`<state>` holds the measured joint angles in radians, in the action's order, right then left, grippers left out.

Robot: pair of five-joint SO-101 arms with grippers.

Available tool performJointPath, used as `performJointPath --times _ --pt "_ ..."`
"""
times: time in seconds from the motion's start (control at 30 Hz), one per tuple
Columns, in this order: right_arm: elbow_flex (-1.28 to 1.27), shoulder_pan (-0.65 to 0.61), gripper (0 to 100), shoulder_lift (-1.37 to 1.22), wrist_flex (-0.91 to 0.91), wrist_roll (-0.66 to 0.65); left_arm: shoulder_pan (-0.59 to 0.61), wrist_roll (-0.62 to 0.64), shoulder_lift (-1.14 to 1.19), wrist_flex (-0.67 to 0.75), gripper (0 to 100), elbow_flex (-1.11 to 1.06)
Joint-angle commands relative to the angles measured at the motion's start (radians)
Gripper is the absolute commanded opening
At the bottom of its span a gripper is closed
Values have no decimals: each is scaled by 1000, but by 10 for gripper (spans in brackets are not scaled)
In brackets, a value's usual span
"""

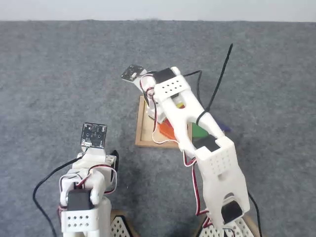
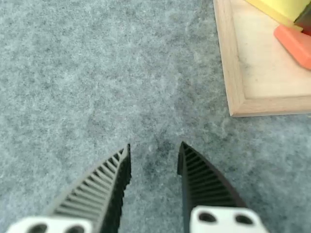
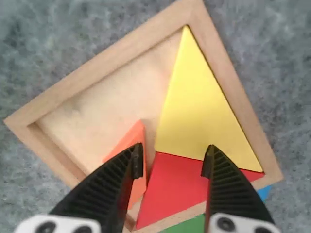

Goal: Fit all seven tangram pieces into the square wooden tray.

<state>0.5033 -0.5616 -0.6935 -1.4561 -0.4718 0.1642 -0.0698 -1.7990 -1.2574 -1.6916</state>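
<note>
From above: looks down on the square wooden tray (image 1: pixel 141 129) lying flat on the grey surface (image 1: pixel 59 74), with the right arm (image 1: pixel 197 123) stretched across it and covering much of its inside. Shows an orange piece (image 1: pixel 167 129) inside the tray under that arm, a green piece (image 1: pixel 198 131) just outside the tray, and the left arm (image 1: pixel 91 182) well apart from the tray. From the left wrist: finds the left claw (image 2: pixel 154 150) moderately parted, holding nothing, over bare surface near one tray corner. From the right wrist: finds the right claw (image 3: pixel 172 150) parted and empty above the tray, over a red piece (image 3: pixel 175 187) that touches a large yellow triangle (image 3: pixel 199 111), the orange piece just beside the red, all three inside the tray.
</note>
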Motion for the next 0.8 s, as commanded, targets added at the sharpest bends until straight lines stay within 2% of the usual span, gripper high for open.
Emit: performJointPath --times 0.0,0.17,0.6,0.77 --pt "-20 -38 195 18 10 -12 -2 -6 -28 -9 153 8" --pt "-60 -81 194 22 18 -25 -2 -6 -28 -9 153 8" --pt "-64 -84 192 27 -1 -31 -2 -6 -28 -9 153 8" --pt "-72 -71 191 133 -8 -25 -2 -6 -28 -9 153 8"
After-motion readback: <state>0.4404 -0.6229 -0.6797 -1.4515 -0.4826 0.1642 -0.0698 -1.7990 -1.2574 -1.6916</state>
